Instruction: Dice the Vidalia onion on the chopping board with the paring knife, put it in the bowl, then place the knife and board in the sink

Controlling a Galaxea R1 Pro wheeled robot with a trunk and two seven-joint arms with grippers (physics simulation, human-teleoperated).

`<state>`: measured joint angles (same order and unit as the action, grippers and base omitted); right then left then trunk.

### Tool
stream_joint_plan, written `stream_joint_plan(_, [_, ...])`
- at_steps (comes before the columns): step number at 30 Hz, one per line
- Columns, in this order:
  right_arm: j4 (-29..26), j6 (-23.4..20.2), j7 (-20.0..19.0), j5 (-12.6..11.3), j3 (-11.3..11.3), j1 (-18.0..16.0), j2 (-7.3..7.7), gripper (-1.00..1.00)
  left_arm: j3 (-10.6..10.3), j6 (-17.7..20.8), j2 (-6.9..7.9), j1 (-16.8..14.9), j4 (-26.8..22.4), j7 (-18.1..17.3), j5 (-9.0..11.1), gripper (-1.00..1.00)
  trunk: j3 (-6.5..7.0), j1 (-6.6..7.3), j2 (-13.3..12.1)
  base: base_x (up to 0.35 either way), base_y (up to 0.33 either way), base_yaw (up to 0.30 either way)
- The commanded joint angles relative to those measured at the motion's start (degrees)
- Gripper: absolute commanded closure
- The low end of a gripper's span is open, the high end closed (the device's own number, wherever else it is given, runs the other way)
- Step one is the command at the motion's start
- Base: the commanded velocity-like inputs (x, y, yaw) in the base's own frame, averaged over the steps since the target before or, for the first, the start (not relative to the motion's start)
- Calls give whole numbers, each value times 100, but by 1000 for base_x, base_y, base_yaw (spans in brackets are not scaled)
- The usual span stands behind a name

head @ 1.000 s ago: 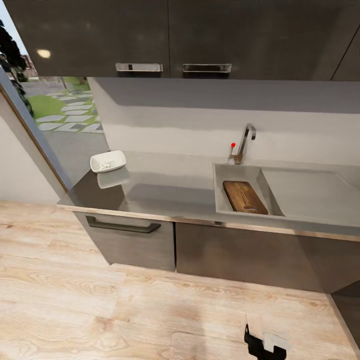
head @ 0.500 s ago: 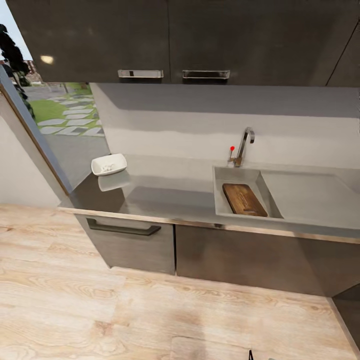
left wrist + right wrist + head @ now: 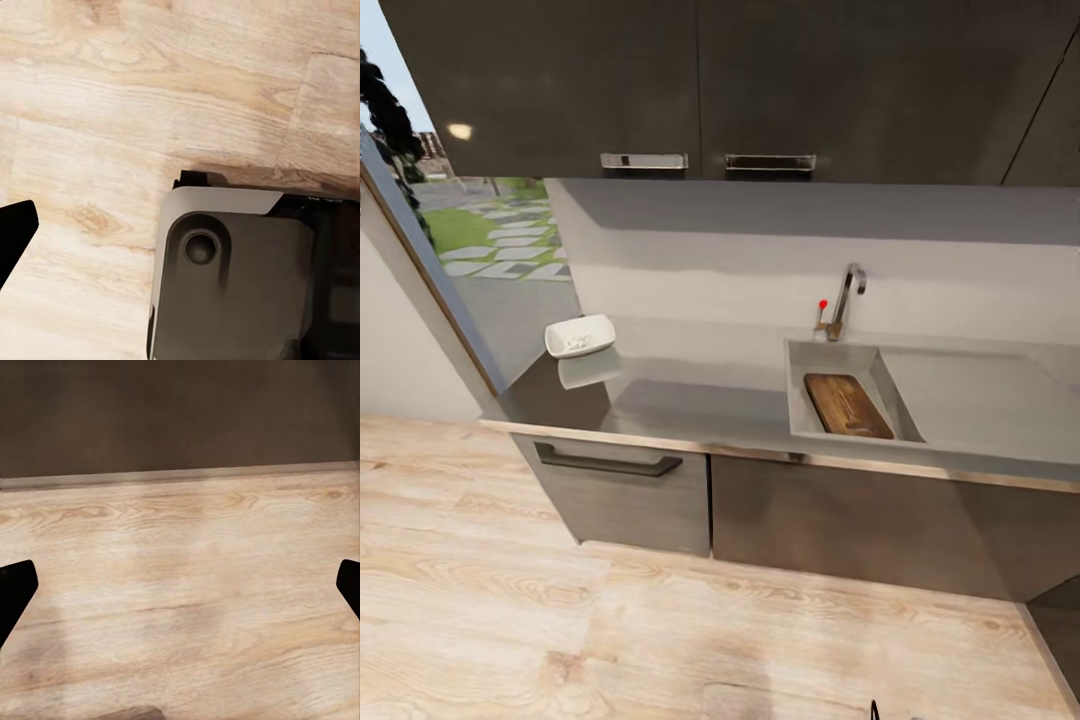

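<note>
The chopping board (image 3: 848, 406) lies flat inside the sink (image 3: 806, 388) basin, under the tap (image 3: 844, 300); the knife cannot be made out there, so its placement stays unconfirmed; the bowl (image 3: 579, 336) sits at the far left end of the countertop (image 3: 690, 395) with pale pieces in it, judged to be diced onion; your right gripper (image 3: 180, 589) hangs with fingers spread wide over the floor (image 3: 560, 620), grasping nothing; the left claw's state cannot be told.
</note>
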<state>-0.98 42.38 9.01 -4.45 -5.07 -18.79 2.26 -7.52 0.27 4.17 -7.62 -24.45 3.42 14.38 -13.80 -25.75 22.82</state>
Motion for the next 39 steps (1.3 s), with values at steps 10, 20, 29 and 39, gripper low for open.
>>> stream_joint_plan(10, [8,16,-22,-3,-38,-8,-6,-100,-48,0,5,-2,53,36,51,-100,82,-3,10,0,0,0])
stream_joint_plan(20, [9,16,-30,-3,-38,-6,-13,-100,-48,0,5,-2,55,36,48,-100,173,-3,10,0,0,0])
stream_joint_plan(29, [4,16,-31,-3,-38,-6,-15,-100,-47,2,5,-2,55,36,47,-100,255,-3,10,0,0,0])
stream_joint_plan(39, [8,16,-31,-3,-38,-3,-23,-100,-46,6,5,-2,55,36,47,-100,347,-3,10,0,0,0])
